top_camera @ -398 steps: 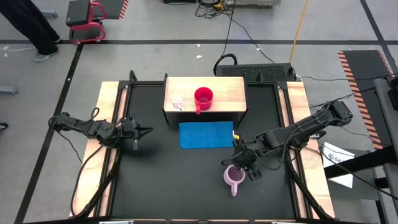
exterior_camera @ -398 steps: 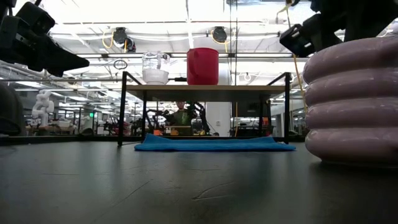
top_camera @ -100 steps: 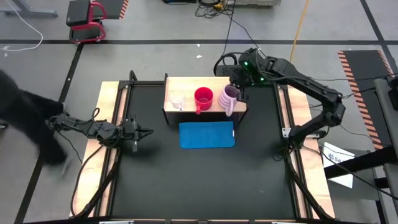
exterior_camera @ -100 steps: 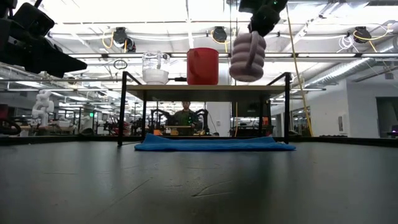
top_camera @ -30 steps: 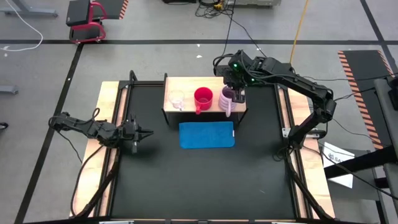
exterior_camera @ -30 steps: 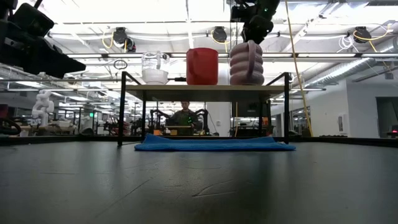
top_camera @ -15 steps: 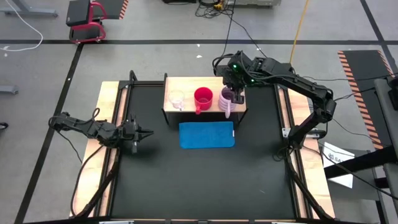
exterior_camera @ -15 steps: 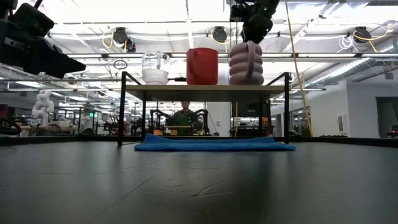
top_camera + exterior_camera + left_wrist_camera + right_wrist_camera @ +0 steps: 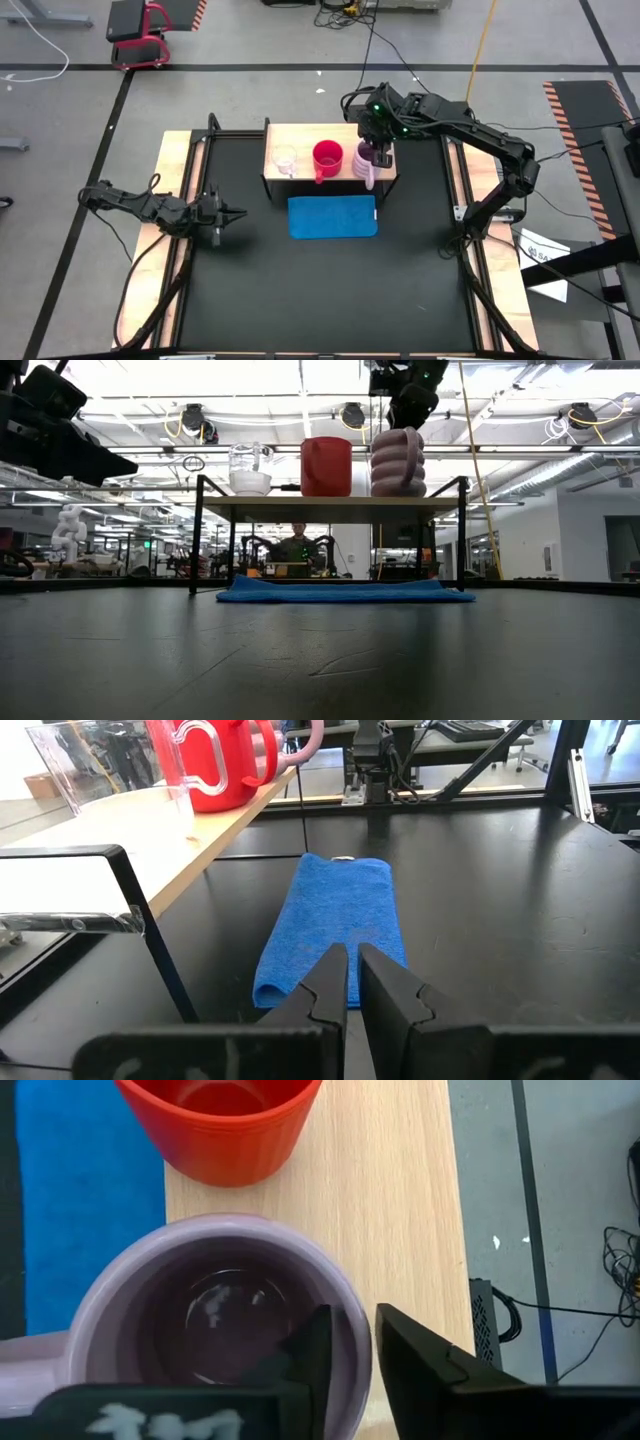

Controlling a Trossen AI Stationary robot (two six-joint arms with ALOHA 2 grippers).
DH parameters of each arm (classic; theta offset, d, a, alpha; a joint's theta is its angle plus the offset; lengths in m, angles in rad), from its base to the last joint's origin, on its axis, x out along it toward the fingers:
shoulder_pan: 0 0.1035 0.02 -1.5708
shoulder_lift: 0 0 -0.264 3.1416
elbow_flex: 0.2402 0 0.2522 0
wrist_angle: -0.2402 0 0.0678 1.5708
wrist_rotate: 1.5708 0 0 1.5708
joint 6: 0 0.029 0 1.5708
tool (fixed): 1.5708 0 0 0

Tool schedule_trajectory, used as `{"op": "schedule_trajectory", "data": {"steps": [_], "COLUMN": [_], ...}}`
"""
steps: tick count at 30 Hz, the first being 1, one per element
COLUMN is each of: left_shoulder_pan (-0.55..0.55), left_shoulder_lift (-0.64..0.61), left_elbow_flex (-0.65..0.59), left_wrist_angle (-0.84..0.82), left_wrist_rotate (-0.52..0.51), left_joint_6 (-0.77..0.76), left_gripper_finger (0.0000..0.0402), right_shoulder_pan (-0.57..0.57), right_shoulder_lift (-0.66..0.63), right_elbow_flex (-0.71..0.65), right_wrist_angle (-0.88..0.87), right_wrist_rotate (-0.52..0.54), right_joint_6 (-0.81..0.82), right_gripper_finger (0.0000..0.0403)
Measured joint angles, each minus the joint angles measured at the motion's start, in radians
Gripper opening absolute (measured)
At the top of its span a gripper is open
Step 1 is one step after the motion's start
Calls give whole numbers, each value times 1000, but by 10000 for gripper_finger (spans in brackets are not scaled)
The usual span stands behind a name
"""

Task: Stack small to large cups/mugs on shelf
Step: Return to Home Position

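Observation:
On the wooden shelf (image 9: 300,135) three cups stand upright in a row on their bases: a clear glass cup (image 9: 285,158) at the left, a red mug (image 9: 327,155) in the middle and a ribbed lilac mug (image 9: 364,160) at the right. My right gripper (image 9: 352,1315) hangs over the lilac mug, open and slanting down. One finger is inside the mug and the other outside its rim. My left gripper (image 9: 232,212) waits shut above the table's left side, pointing across the table. My right gripper straddles the lilac mug's rim (image 9: 352,1342) on the side away from its handle, one finger (image 9: 312,1342) inside the mug and one (image 9: 410,1342) outside, coming slanting from above. Whether either finger touches the wall, I cannot tell. The mug stands upright on the shelf.
A flat blue mat (image 9: 333,216) lies on the black table just in front of the shelf. Wooden strips (image 9: 165,190) run along the table's left and right sides. The red mug stands close beside the lilac one.

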Motion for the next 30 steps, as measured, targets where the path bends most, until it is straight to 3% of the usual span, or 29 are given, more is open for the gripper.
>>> {"op": "schedule_trajectory", "data": {"steps": [8,18,30], "left_shoulder_pan": [0,0,0], "left_shoulder_lift": [0,0,0], "left_elbow_flex": [0,0,0], "left_wrist_angle": [-1,-1,-4], "left_wrist_rotate": [0,0,6], "left_joint_6": [-2,-2,-1], "left_gripper_finger": [31,31,31], "right_shoulder_pan": [0,3,4], "right_shoulder_lift": [-1,-8,-103], "right_elbow_flex": [39,40,41], "right_wrist_angle": [-3,-15,-9], "right_wrist_rotate": [-24,-29,-26], "right_joint_6": [11,11,44], "right_gripper_finger": [106,107,107]}}
